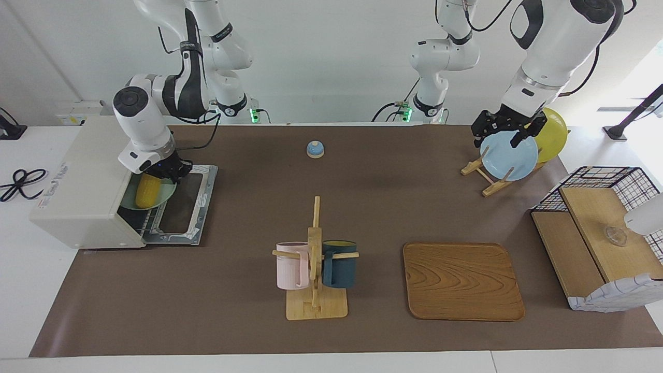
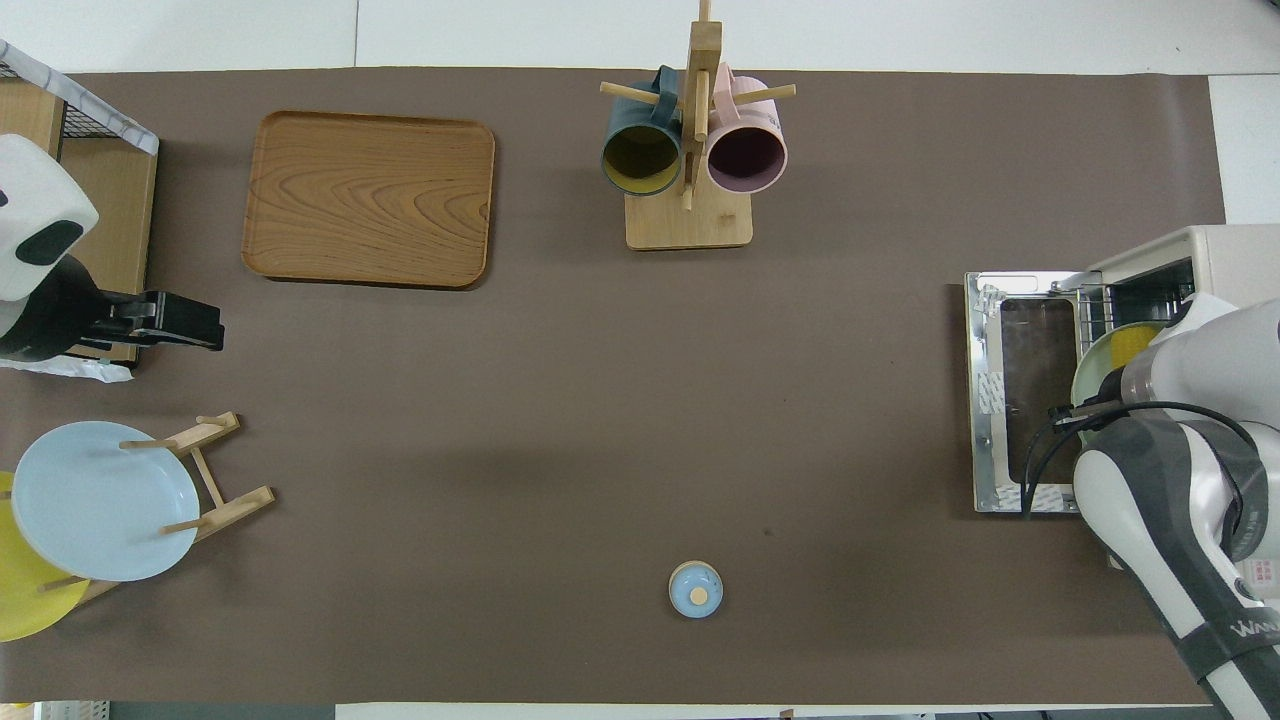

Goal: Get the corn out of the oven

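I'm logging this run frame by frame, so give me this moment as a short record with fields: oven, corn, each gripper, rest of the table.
oven: oven at the right arm's end of the table, door dropped open
corn: corn lies on a pale green plate at the oven mouth
right gripper: right gripper at the plate's rim beside the corn, shut; what it grips is hidden
left gripper: left gripper open, waits over the table between the plate rack and the wooden tray
rest: mug stand, wooden tray, bell
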You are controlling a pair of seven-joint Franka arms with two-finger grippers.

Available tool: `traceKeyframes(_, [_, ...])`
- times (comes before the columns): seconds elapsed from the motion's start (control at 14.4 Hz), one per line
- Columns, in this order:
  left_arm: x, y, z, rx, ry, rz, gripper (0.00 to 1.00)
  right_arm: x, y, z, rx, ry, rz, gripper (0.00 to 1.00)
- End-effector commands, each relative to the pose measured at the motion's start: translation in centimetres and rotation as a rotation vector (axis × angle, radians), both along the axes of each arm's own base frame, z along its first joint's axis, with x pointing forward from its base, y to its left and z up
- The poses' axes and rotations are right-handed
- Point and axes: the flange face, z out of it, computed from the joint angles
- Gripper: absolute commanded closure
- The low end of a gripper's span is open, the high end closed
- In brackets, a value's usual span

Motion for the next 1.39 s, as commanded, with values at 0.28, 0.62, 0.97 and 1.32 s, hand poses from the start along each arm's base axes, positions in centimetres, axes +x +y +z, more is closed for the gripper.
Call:
traceKeyframes(0.28, [-0.4,0.3,-0.2,-0.014,-0.012,0.008,0.00,2.1,10.1,6.8,-0.051,0.083,0.123,1.00])
traceKeyframes(0.62, [-0.2,0.5,-0.1,-0.015,-0.022,0.019,0.00,-0.1,24.3,8.1,-0.198,0.029,0.118,1.00])
traceKeyframes(0.97, [-0.2,0.5,-0.1,-0.016,-0.024,0.012,0.00,0.8,37.4,7.5,-0.198,-0.025,0.045,1.00])
traceKeyframes(1.32, [0.0,1.6,-0.1,-0.016,-0.026,0.029,0.00,2.0,49.1,0.3,-0.214,-0.077,-0.100,1.00])
